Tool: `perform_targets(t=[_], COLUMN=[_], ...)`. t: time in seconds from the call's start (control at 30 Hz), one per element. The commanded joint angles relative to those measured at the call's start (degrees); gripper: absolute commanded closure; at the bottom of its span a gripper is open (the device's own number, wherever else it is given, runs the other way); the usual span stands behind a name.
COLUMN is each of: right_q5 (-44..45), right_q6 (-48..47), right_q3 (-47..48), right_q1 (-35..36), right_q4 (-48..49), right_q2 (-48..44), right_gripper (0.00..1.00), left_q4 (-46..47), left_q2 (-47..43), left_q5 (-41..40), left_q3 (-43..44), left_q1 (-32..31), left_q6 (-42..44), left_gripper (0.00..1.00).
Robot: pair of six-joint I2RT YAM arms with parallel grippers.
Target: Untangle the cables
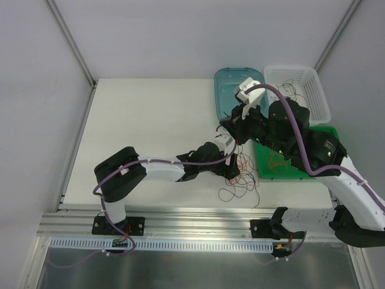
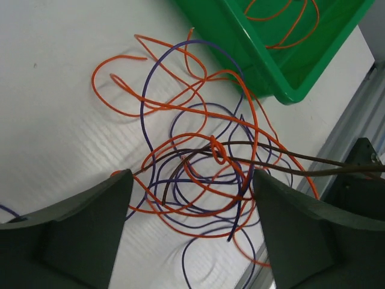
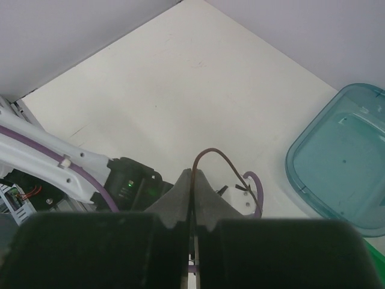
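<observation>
The cables [image 1: 242, 178] lie as a tangle of thin orange, purple and dark brown loops on the white table, just left of the green tray [image 1: 290, 176]. In the left wrist view the tangle [image 2: 204, 156] sits between my open left gripper [image 2: 189, 201] fingers, which hover just above it and touch nothing. My left gripper [image 1: 231, 167] is at the tangle's left side. My right gripper [image 3: 192, 176] is shut on a dark brown cable [image 3: 209, 149]. That brown cable [image 2: 165, 192] runs up and back out of the tangle. The right gripper [image 1: 227, 127] hangs above and behind the left one.
The green tray [image 2: 240, 42] holds a coiled orange cable [image 2: 283, 30]. A teal lid [image 1: 236, 90] and a white basket [image 1: 299, 90] containing thin wires stand at the back right. The table's front rail [image 2: 355, 114] runs close to the tangle.
</observation>
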Motion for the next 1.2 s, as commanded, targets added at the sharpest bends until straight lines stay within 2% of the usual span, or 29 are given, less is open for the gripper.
perform_targets(t=[0.0, 0.07, 0.1, 0.2, 0.23, 0.3, 0.37, 0.43, 0.53, 0.57, 0.7, 0.8, 1.0, 1.07, 1.1, 1.13, 1.17], right_q5=[0.18, 0.71, 0.97, 2.55, 4.21, 7.45, 9.92, 13.6, 18.28, 19.33, 24.43, 25.05, 24.35, 24.0, 23.13, 21.9, 20.06], right_q6=[1.01, 0.84, 0.84, -0.13, -0.83, -1.62, -2.5, -3.12, -4.35, -5.22, -7.42, -8.91, -12.43, -14.45, -14.89, -14.9, -13.59], right_q3=[0.59, 0.77, 0.77, 1.03, 1.12, 1.47, 2.18, 2.88, 3.58, 3.93, 5.16, 6.39, 9.73, 9.83, 9.82, 10.26, 10.44], right_q1=[-0.36, -0.36, -0.28, -0.28, -0.45, -0.45, -0.97, -1.59, -2.9, -3.26, -4.32, -5.11, -6.95, -9.32, -12.46, -14.75, -17.39], right_q4=[2.43, 2.25, 2.25, 2.08, 1.73, 1.2, 0.5, -0.12, -0.56, -0.56, 0.4, 1.55, 2.69, 3.74, 4.79, 5.06, 5.33], right_q2=[-2.49, -3.37, -3.72, -5.22, -5.92, -6.54, -7.24, -7.59, -8.21, -8.56, -9.17, -8.92, -5.67, -3.82, -3.21, -2.33, -0.84], right_gripper=[0.99, 0.99, 0.99, 0.99, 0.99, 0.99, 0.99, 0.99, 0.99, 0.99, 0.99, 0.99, 0.99, 0.99, 0.99, 0.99, 0.99], left_q4=[3.78, 3.43, 2.99, -2.53, -4.99, -14.1, -18.88, -23.8, -30.31, -31.72, -37.17, -39.9, -41.48, -42.27, -43.58, -44.38, -45.43], left_q2=[3.9, 4.71, 4.88, 3.05, 2.26, -0.63, -3.19, -7.67, -13.21, -15.83, -22.0, -26.13, -32.2, -35.09, -36.24, -37.29, -39.22], left_q5=[-5.89, -7.91, -9.67, -13.63, -17.03, -21.09, -24.27, -24.45, -21.38, -20.42, -20.67, -20.41, -16.98, -14.79, -14.08, -13.56, -12.94], left_q3=[3.59, 2.47, 1.93, -0.18, -0.44, -1.14, -3.77, -6.58, -11.86, -14.31, -18.46, -21.36, -24.26, -22.78, -21.99, -20.93, -18.49], left_q1=[-1.16, -1.16, -1.07, -0.9, -0.55, 0.24, 2.78, 5.77, 13.76, 17.52, 23.69, 27.65, 31.71, 31.71, 31.71, 31.62, 31.8], left_q6=[-1.5, -3.96, -4.49, -5.73, -6.34, -8.18, -11.17, -15.02, -19.42, -19.79, -19.88, -20.31, -21.2, -19.71, -17.88, -16.9, -15.85], left_gripper=[0.25, 0.41, 0.58, 0.77, 0.86, 0.9, 0.91, 0.91, 0.91, 0.89, 0.82, 0.77, 0.71, 0.59, 0.49, 0.37, 0.16])
